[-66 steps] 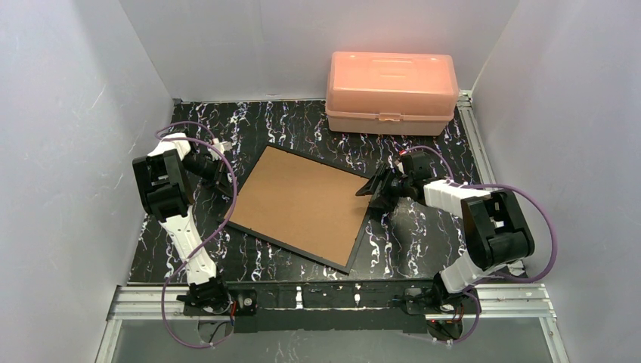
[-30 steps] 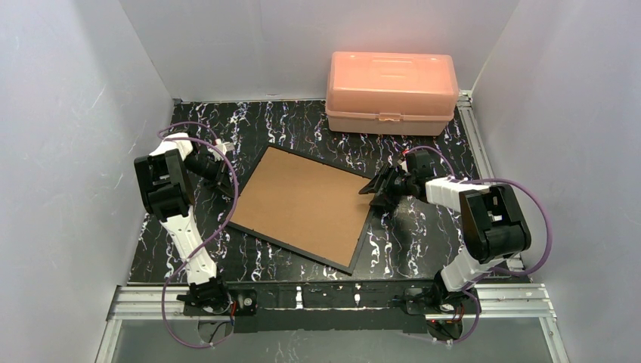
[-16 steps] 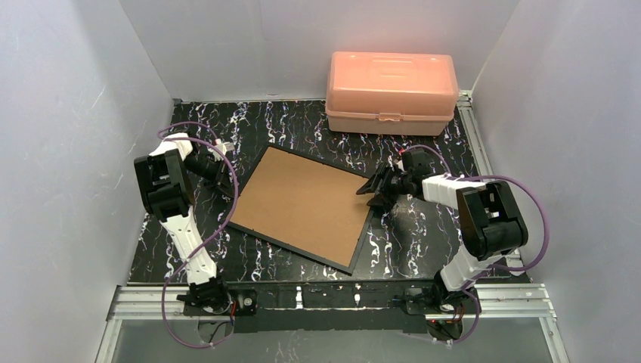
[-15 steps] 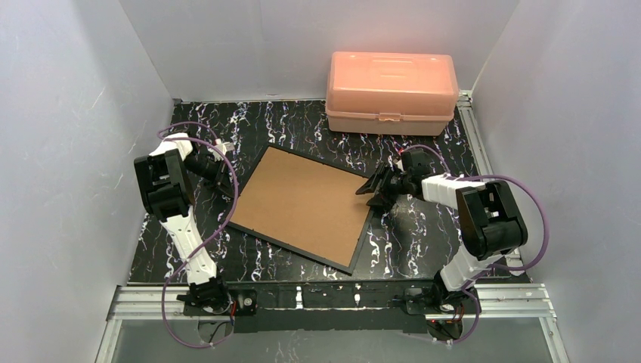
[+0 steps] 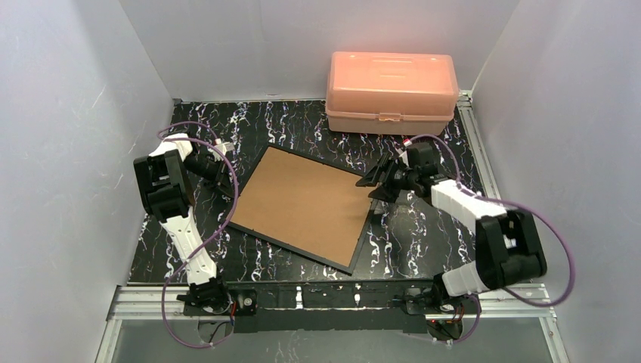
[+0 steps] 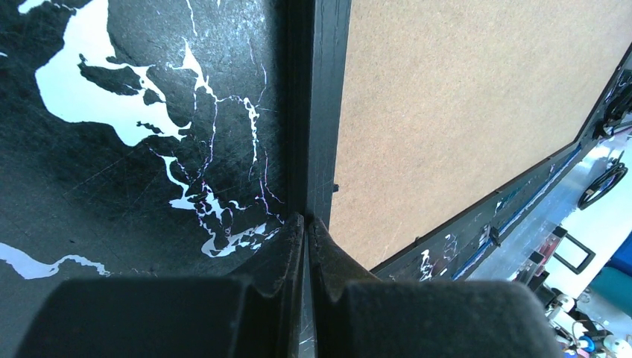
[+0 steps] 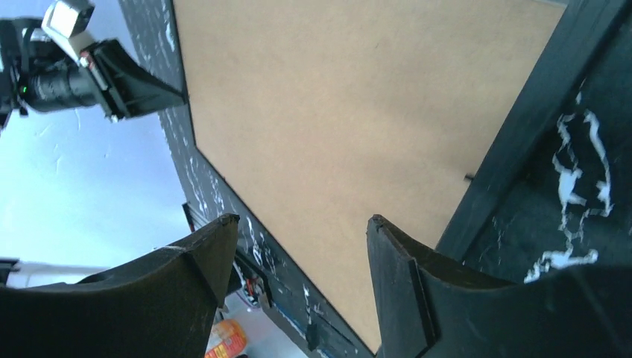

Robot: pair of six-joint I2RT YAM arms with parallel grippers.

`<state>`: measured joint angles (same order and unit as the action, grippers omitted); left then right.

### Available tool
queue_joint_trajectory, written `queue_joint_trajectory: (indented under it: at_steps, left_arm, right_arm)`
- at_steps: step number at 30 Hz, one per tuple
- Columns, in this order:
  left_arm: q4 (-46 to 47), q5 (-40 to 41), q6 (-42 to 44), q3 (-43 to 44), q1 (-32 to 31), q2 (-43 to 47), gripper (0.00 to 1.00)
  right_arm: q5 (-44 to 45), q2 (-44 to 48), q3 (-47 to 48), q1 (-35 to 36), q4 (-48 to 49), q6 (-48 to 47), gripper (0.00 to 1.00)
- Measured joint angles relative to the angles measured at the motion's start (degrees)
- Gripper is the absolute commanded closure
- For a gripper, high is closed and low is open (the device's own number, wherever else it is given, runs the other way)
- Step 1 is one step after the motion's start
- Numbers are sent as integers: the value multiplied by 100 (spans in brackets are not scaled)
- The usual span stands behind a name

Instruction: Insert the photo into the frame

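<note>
Frame [image 5: 302,204] is lying board-up on bench [image 5: 408,246]. Left tool [image 6: 305,224], closed empty, is resting at its left rail; right tool [image 7: 302,221] is gaping over the right rail.

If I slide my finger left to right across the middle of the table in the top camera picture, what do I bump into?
left arm → frame, lying brown back up → right arm

Left arm [image 5: 168,189]: folded upright, elbow high, wrist turned inward toward the right.
Left gripper [image 6: 306,218]: jaws pressed together, tips touching.
Right arm [image 5: 461,200]: elbow bent, forearm reaching forward and leftward.
Right gripper [image 7: 299,221]: jaws spread wide apart.
</note>
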<state>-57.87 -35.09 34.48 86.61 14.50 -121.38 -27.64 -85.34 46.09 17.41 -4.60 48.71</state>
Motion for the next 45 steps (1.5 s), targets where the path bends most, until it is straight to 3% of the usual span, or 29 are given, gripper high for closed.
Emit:
queue_joint_trajectory:
  at_steps: [5, 12, 45]
  left_arm:
    - [7, 2, 4, -13, 0, 9, 100]
    - [44, 13, 7, -52, 0, 42, 100]
    - [70, 15, 28, -107, 0, 94, 100]
  right_arm:
    - [-68, 922, -813, 299, 221, 317, 27]
    - [-188, 977, -1753, 953, 299, 826, 27]
    - [-415, 745, -2135, 1287, 1248, 1283, 29]
